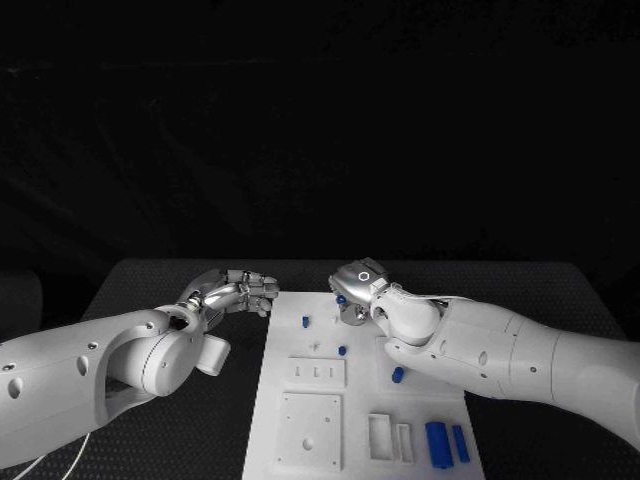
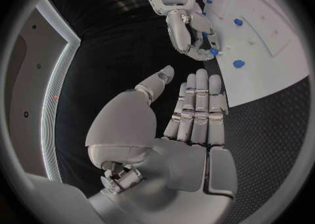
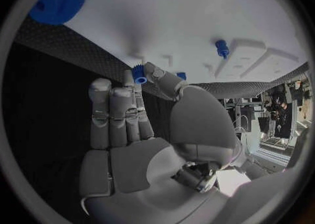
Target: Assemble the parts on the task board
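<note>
The small blue part [image 3: 138, 73] sits pinched between the right hand's [image 1: 361, 290] thumb and fingertip, over the far edge of the board [image 1: 299, 420], near the middle of that edge. In the right wrist view its ridged body points away from the palm toward the white plate; I cannot tell which end is down. Other blue pegs [image 1: 306, 322] stand just beside it on the board, and two longer blue pieces [image 1: 437, 444] lie well apart at the near right. The left hand [image 1: 238, 290] hangs just off the board's left edge, fingers straight and together, grasping nothing. The right hand is plainly the nearer one for seating the part. No writing or labels can be read
</note>
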{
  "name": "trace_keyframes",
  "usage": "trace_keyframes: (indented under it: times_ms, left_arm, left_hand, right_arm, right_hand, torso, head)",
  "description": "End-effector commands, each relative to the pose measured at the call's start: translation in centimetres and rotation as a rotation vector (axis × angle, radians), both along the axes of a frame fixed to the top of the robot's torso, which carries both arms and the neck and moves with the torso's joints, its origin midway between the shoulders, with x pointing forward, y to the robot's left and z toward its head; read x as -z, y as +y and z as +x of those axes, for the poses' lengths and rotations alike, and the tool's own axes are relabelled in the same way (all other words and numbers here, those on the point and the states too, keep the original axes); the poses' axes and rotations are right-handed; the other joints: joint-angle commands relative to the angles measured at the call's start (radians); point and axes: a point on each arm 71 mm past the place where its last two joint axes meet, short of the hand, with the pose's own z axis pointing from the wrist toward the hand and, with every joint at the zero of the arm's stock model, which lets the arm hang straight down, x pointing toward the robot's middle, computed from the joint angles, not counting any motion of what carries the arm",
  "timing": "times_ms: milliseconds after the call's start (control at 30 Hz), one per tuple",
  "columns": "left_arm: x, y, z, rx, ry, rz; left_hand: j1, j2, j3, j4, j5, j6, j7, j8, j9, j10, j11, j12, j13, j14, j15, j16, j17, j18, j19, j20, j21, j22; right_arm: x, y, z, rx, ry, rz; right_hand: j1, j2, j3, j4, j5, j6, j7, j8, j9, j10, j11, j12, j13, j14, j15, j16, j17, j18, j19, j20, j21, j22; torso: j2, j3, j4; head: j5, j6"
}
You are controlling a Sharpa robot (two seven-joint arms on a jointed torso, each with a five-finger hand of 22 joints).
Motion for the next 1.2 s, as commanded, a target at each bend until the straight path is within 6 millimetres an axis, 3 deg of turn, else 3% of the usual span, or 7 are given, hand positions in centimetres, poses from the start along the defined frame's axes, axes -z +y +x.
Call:
trace_keyframes:
  times_ms: [33, 500, 1200]
  left_arm:
    - [-0.21, -0.37, -0.04, 0.023, -0.007, -0.007]
    - [-0.21, -0.36, 0.0, 0.022, -0.006, -0.006]
    - [-0.2, -0.32, 0.04, 0.022, -0.006, -0.005]
  left_hand:
    - [-0.011, 0.001, 0.004, -0.003, 0.001, -0.002, 0.009, -0.006, -0.001, -0.002, 0.006, -0.007, 0.0, -0.002, 0.001, -0.006, 0.001, 0.011, -0.008, 0.001, 0.004, 0.022]
    - [-0.011, 0.001, 0.005, -0.004, 0.001, -0.002, 0.009, -0.007, -0.001, -0.002, 0.006, -0.009, 0.0, -0.002, 0.001, -0.006, 0.002, 0.011, -0.008, 0.001, 0.005, 0.022]
    - [-0.012, 0.001, 0.007, -0.005, 0.001, -0.002, 0.009, -0.008, -0.001, -0.001, 0.006, -0.011, 0.0, -0.002, 0.001, -0.007, 0.004, 0.012, -0.009, 0.001, 0.006, 0.022]
  right_arm:
    - [0.3, 0.2, 0.0, -0.005, 0.02, -0.024]
    - [0.45, 0.28, -0.01, -0.009, 0.041, -0.024]
    - [0.63, 0.43, -0.13, -0.016, 0.063, -0.029]
  right_hand:
    - [0.01, 0.001, 0.006, 0.001, 0.002, 0.017, -0.01, 0.002, 0.015, 0.005, 0.001, 0.005, 0.001, -0.017, -0.024, 0.004, -0.001, 0.071, 0.001, -0.008, 0.004, 0.018]
    - [0.008, 0.0, 0.007, 0.003, 0.002, 0.016, -0.01, 0.001, 0.016, 0.005, 0.001, 0.004, 0.001, -0.018, -0.023, 0.004, -0.003, 0.071, 0.0, -0.008, 0.004, 0.017]
    - [0.007, 0.001, 0.009, 0.003, 0.002, 0.017, -0.01, 0.001, 0.017, 0.007, 0.0, 0.003, 0.003, -0.018, -0.024, 0.004, -0.005, 0.071, -0.002, -0.007, 0.004, 0.017]
  torso:
    - [0.001, 0.0001, 0.0002]
    - [0.003, -0.0001, -0.0034]
    - [0.005, 0.0002, -0.0026]
  head:
    - [0.001, -0.002]
    - [0.005, -0.005]
    - [0.009, -0.009]
